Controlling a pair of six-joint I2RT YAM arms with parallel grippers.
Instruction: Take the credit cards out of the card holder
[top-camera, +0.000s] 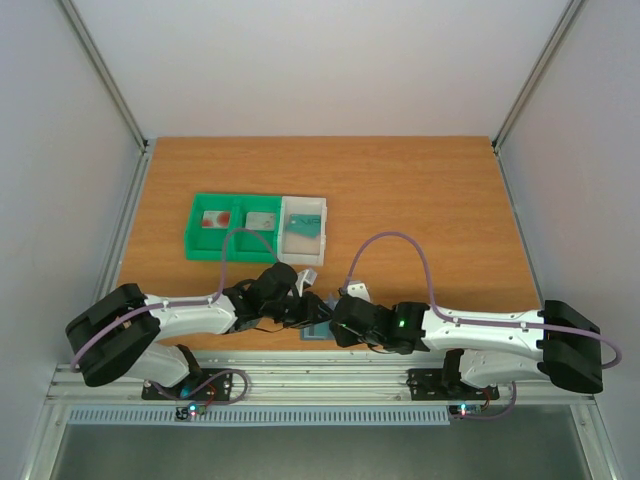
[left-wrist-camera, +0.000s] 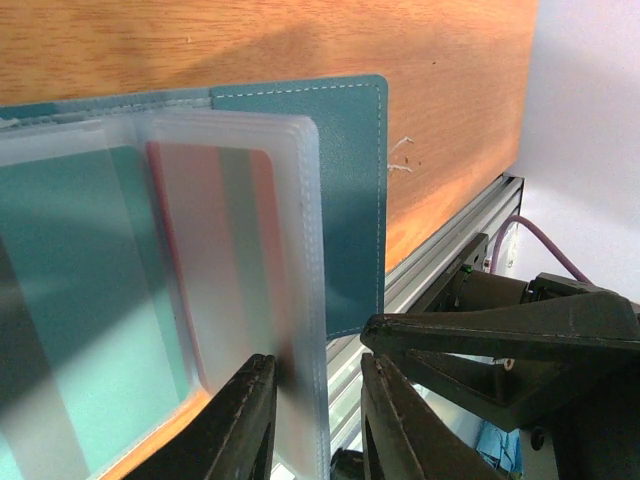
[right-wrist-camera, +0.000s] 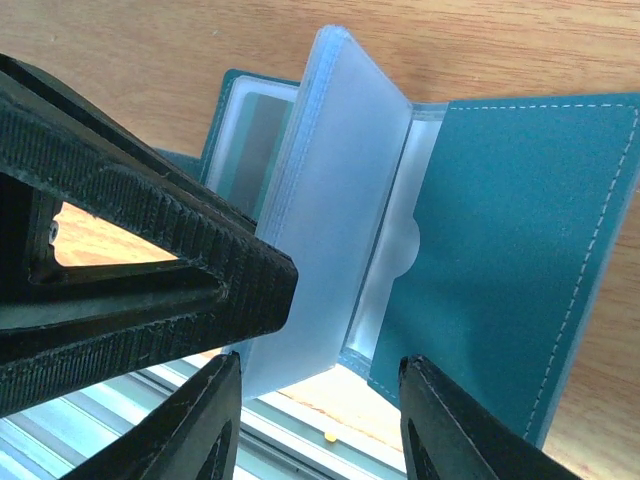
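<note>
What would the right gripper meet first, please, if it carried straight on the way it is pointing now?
Probably the card holder: the right gripper has open jaws astride the holder's frosted sleeves, which lie directly ahead. Depth is hard to judge.

Top cam looks down from behind the arms; both wrist cams sit super close on the card holder (left-wrist-camera: 300, 200), which all three share.

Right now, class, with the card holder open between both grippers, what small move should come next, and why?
Probably the right gripper should close on the edge of the red-edged card and slide it out. The left gripper is part open around the clear sleeves of the open card holder, and that card sits inside one.
</note>
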